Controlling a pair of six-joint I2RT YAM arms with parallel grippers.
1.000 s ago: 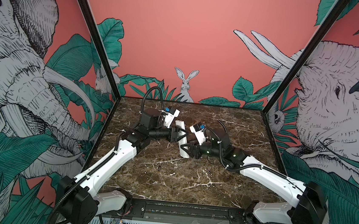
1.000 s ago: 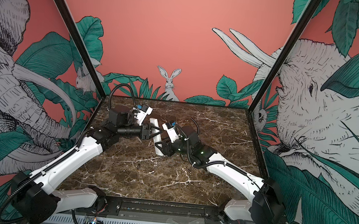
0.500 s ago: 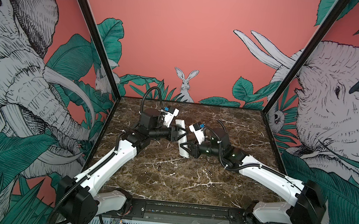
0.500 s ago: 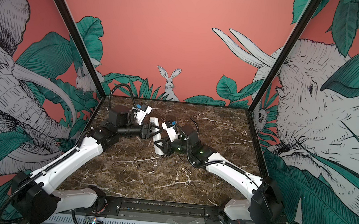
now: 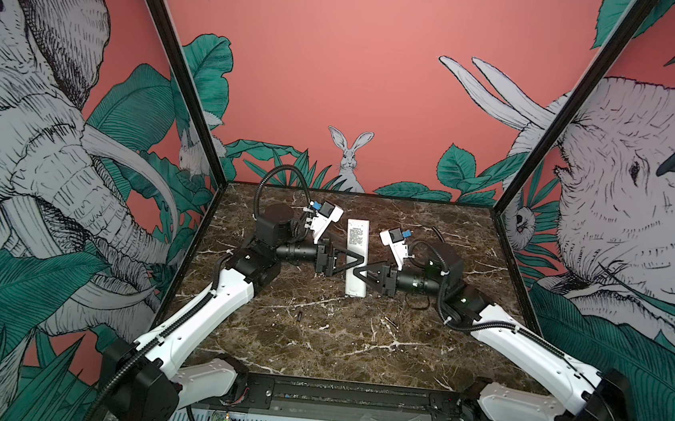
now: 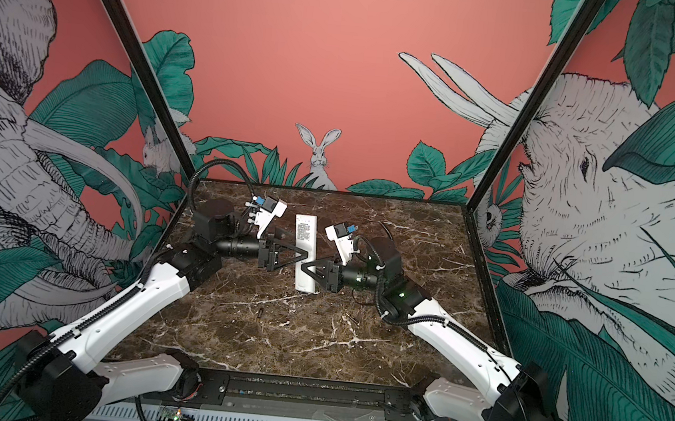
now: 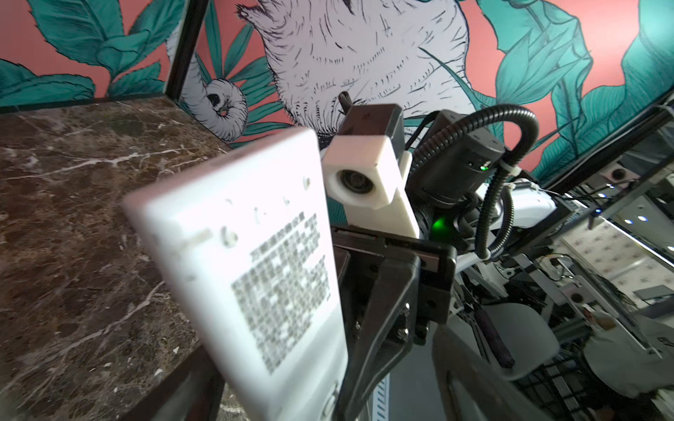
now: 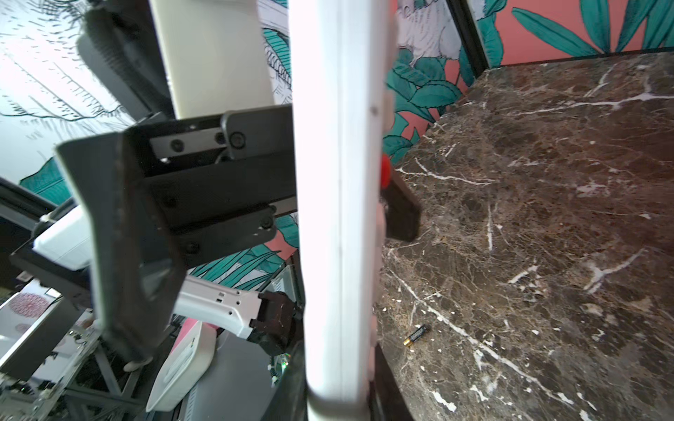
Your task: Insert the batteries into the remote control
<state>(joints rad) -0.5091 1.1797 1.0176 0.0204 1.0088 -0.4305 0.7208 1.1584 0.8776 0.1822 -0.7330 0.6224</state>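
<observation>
While the left gripper (image 5: 358,260) has jaws wide around the remote control (image 5: 357,238) mid-frame, the right gripper (image 5: 359,272) clenches it back-up, presumably for loading

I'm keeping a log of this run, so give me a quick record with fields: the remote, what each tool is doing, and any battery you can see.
remote control: off the table, printed back facing up, between both tools
right tool: shut on the remote control, toward its near end
left tool: open, fingers either side of the remote control, not gripping
battery: two seen, lying loose on the table
loading: not yet done
</observation>
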